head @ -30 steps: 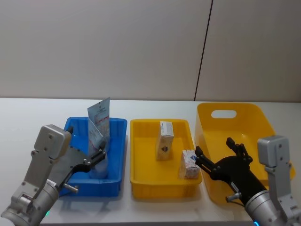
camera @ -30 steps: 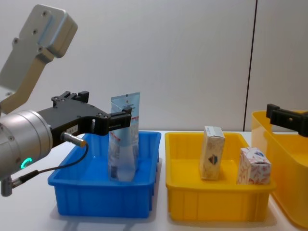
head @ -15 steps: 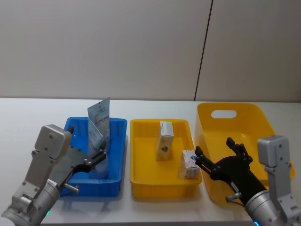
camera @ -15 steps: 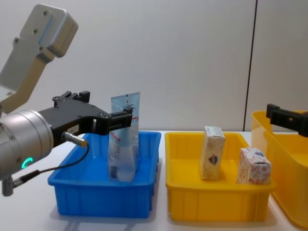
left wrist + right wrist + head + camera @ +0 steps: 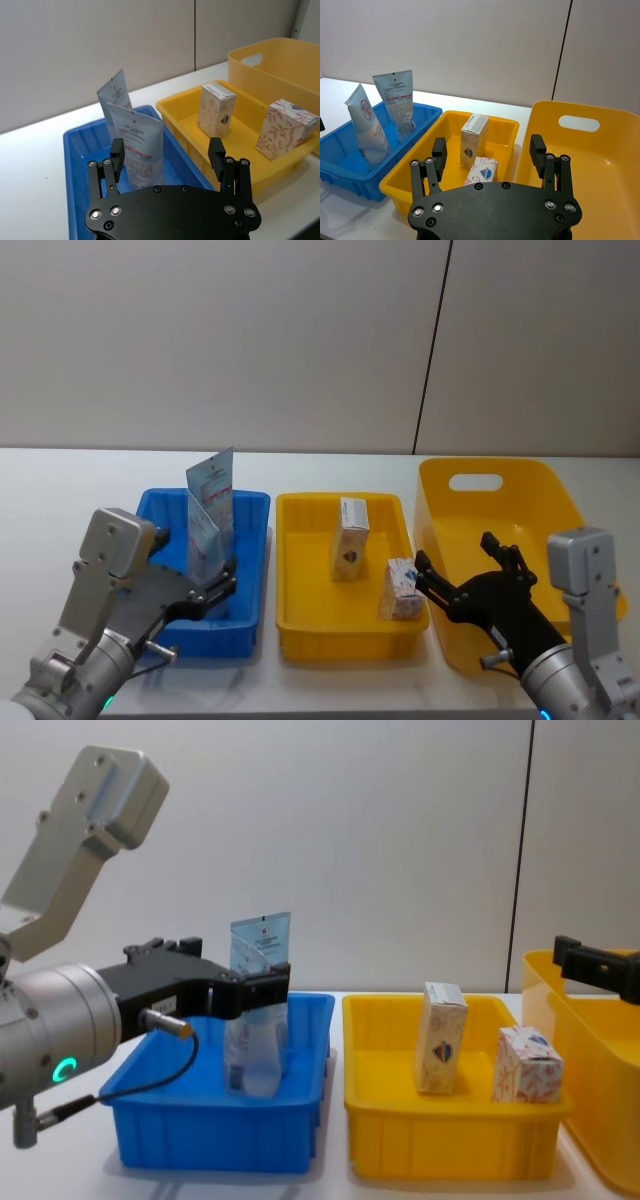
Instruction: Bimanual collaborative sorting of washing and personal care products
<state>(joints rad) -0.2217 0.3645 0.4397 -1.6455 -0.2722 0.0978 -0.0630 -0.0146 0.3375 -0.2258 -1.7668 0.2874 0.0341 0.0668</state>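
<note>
Head view: two squeeze tubes [image 5: 210, 502] stand crimp-up in the blue bin [image 5: 252, 498], leaning together. Two cardboard boxes [image 5: 350, 540] sit in the yellow tray [image 5: 300, 625]. The left gripper [image 5: 222, 585] hangs low over the blue bin's near end, just beside the tubes. The right gripper [image 5: 455, 555] hovers at the large yellow bin [image 5: 520, 475], near the tray.

Left wrist view: its fingers are spread wide with nothing between them, and the tubes are just ahead.

Right wrist view: its fingers are likewise parted and empty, with the boxes ahead.

Chest view: the tubes look thin-walled, translucent and glossy. I judge them light, soft and slippery, best pinched across the flat faces at mid-body or by the stiffer crimp. The boxes are matte and square-edged, light but crushable — grip them gently across opposite faces.
</note>
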